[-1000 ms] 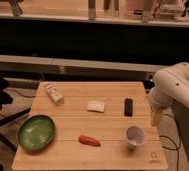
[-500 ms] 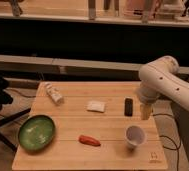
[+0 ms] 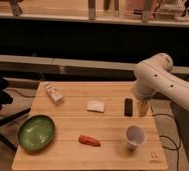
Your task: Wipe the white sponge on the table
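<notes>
The white sponge (image 3: 95, 105) lies flat near the middle of the light wooden slatted table (image 3: 73, 120), a little toward the far side. My white arm (image 3: 160, 80) reaches in from the right. My gripper (image 3: 143, 108) hangs down over the table's right side, just right of a small black object (image 3: 128, 106) and well to the right of the sponge. Nothing touches the sponge.
A whitish bottle-like object (image 3: 53, 93) lies at the far left. A green bowl (image 3: 36, 132) sits at the near left and a red object (image 3: 89, 140) at the near middle. A white cup (image 3: 135, 135) stands at the near right. A logo mark (image 3: 153, 157) is at the near right corner.
My arm has swung left from beyond the table's right edge, and the gripper now hangs over the table beside the black object. The objects on the table have not moved.
</notes>
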`<action>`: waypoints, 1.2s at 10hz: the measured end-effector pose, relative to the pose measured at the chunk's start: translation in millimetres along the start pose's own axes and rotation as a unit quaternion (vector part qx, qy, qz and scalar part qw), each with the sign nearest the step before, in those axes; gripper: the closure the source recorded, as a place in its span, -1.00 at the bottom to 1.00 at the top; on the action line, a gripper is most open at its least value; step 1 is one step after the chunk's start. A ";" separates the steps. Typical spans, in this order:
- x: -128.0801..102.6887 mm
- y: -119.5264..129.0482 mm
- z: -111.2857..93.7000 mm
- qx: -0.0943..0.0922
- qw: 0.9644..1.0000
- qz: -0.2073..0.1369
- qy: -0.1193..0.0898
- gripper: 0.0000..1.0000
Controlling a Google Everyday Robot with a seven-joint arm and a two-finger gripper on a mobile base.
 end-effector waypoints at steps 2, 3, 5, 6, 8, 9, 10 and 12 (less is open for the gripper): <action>-21.7 -8.5 3.1 -0.001 1.000 -0.016 -0.001 -0.60; -23.5 -9.9 4.0 -0.001 1.000 -0.019 0.001 -0.60; -23.0 -11.8 7.7 -0.001 0.999 -0.036 0.001 -0.60; -32.5 -16.0 11.0 0.000 0.999 -0.050 -0.002 -0.60; -45.1 -21.0 15.7 0.000 0.998 -0.066 -0.005 -0.60; -52.6 -24.0 17.4 0.000 0.997 -0.074 -0.005 -0.60; -61.8 -27.0 19.6 0.000 0.996 -0.083 -0.007 -0.60; -63.1 -28.1 24.8 -0.003 0.995 -0.099 -0.011 -0.60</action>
